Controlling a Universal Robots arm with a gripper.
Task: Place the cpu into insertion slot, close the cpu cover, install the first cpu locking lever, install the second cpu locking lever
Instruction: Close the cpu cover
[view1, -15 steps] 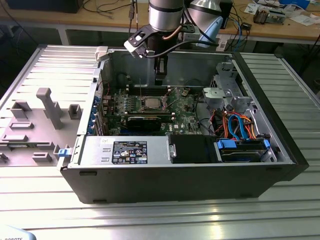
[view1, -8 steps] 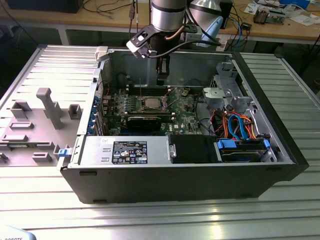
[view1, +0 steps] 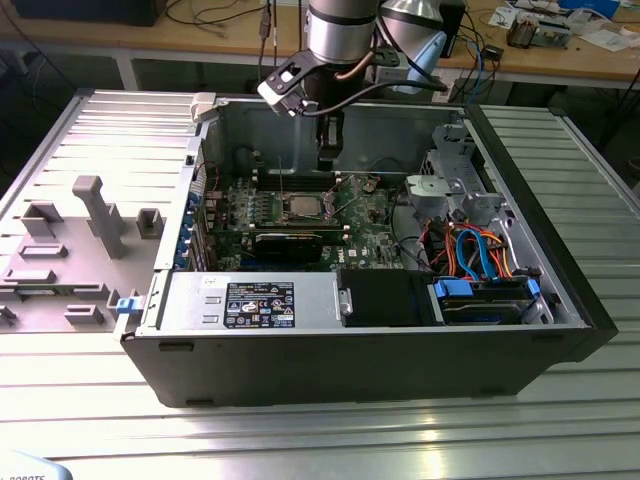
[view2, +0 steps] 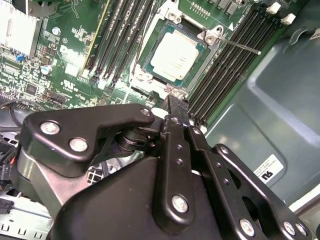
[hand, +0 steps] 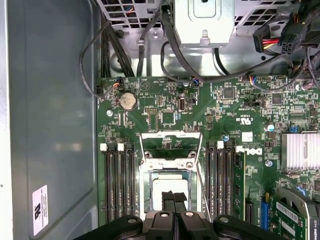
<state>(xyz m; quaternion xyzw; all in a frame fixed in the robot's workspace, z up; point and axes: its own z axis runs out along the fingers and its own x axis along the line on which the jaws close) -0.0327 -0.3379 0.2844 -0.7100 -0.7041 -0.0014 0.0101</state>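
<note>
The cpu (hand: 170, 186) (view2: 174, 57) lies flat in the insertion slot (hand: 146, 192) (view2: 145, 75) (view1: 300, 208) on the green motherboard, its silver face showing. The cpu cover (hand: 171, 135) is swung open, and its cut-out frame stands off the socket on the hinge side. A thin locking lever (view2: 242, 46) (hand: 199, 182) sticks out unlatched beside the socket. My gripper (hand: 173, 195) (view2: 169, 104) (view1: 326, 165) hangs just above the socket edge. Its black fingers are pressed together and hold nothing.
Long black memory slots (hand: 120, 185) flank the socket on both sides. A black expansion card (view1: 288, 243) lies in front of it. The case walls, a metal drive cage (view1: 455, 185), orange and blue cables (view1: 475, 250) and the power supply (view1: 250, 303) hem the board in.
</note>
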